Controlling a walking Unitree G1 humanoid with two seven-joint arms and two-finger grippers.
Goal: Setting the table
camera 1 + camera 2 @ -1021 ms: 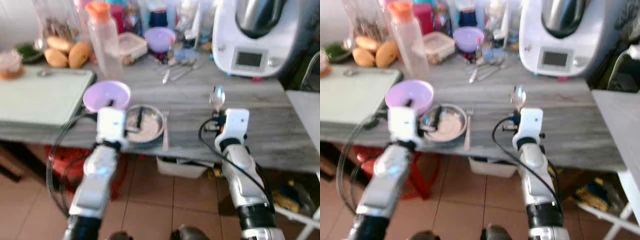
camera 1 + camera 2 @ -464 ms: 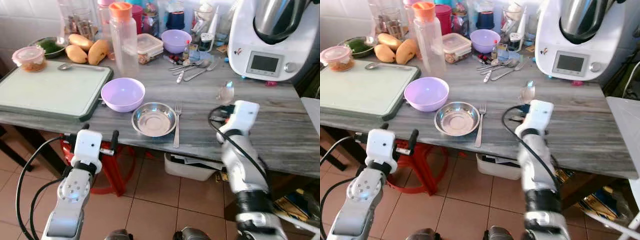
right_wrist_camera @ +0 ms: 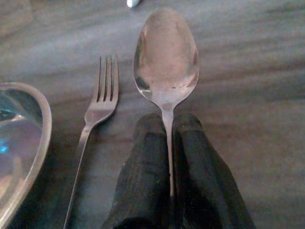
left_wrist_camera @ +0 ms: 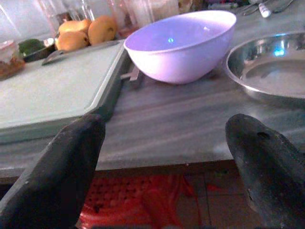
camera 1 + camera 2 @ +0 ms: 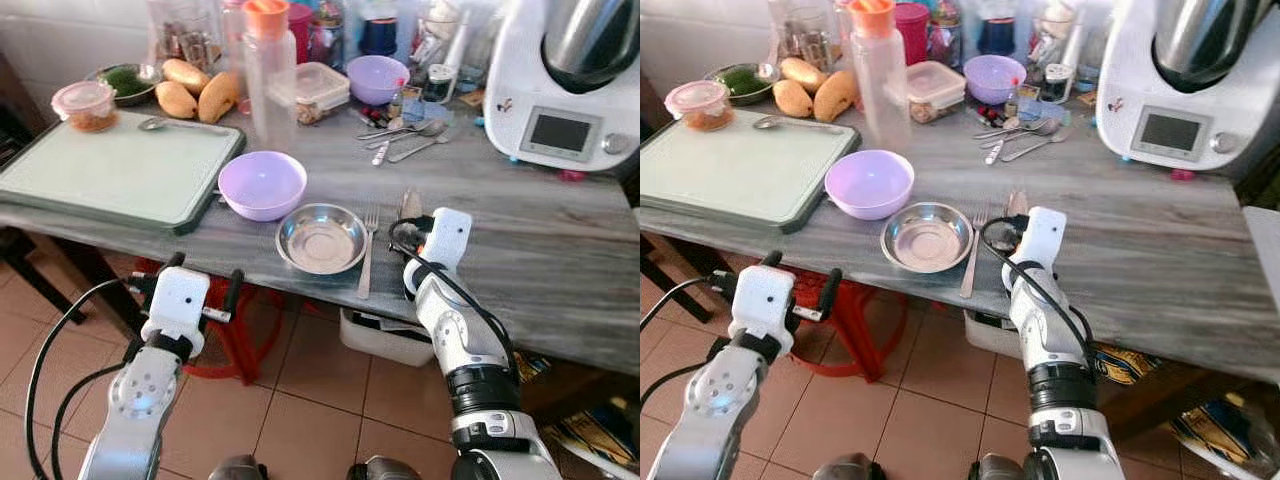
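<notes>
A grey wood-grain table (image 5: 560,250) carries a green cutting board (image 5: 110,170) at its left end. Beside the board sits a lilac bowl (image 5: 262,184), then a steel bowl (image 5: 322,238) with a fork (image 5: 366,250) just right of it. Loose cutlery (image 5: 405,143) and a white kitchen machine (image 5: 570,85) stand farther back.

left claw (image 4: 162,167): hanging low with fingers spread wide apart
right claw (image 3: 167,143): reaching forward, fingers pinching together
</notes>
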